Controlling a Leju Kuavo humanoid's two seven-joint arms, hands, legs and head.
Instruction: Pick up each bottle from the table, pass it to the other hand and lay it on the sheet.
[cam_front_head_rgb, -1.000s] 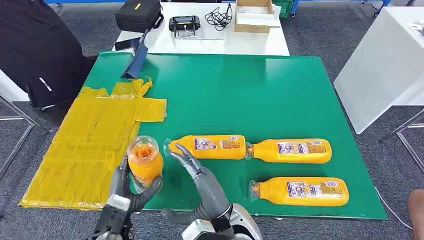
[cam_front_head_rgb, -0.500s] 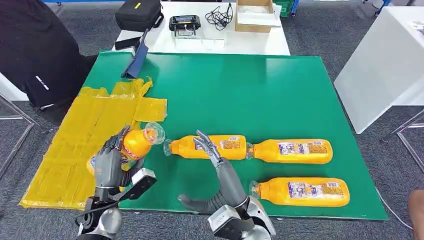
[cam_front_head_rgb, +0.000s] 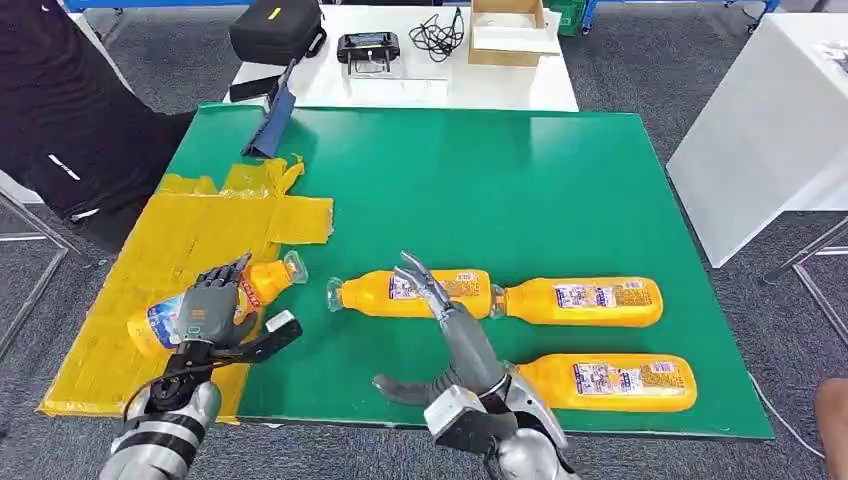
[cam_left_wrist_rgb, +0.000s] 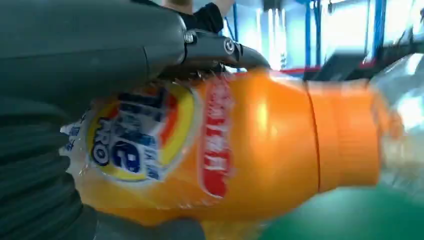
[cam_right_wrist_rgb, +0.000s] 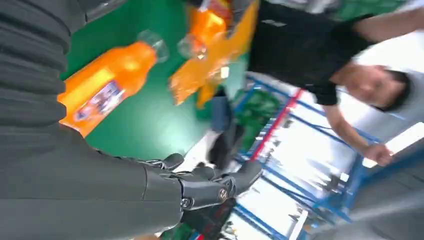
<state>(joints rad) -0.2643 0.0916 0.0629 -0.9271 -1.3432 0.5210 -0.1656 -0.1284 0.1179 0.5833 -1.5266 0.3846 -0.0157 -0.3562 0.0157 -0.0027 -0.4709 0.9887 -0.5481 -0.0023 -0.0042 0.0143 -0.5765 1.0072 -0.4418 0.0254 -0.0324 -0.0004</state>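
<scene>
Letting go of 1 orange bottle with my left hand, I have it lying nearly flat over the yellow sheet, its clear cap end pointing toward the green table and its base toward the sheet's outer edge. The left wrist view shows the fingers wrapped over the labelled body, but the grasp is opening. I judge the bottle low enough that opening the hand should leave it on the sheet, long axis slanting across it.

My right hand is released, fingers spread and grasping nothing, raised over the table's near side. Directly beyond it lies bottle 2, long axis running left to right, cap toward the sheet. Bottle 3 lies end to end with it, further right; bottle 4 lies nearer me, just beside the right forearm. The right hand is clearly the nearer one for all 3.

A person in black stands beyond the sheet's far corner; a white table with a bag, cables and a box sits behind.
</scene>
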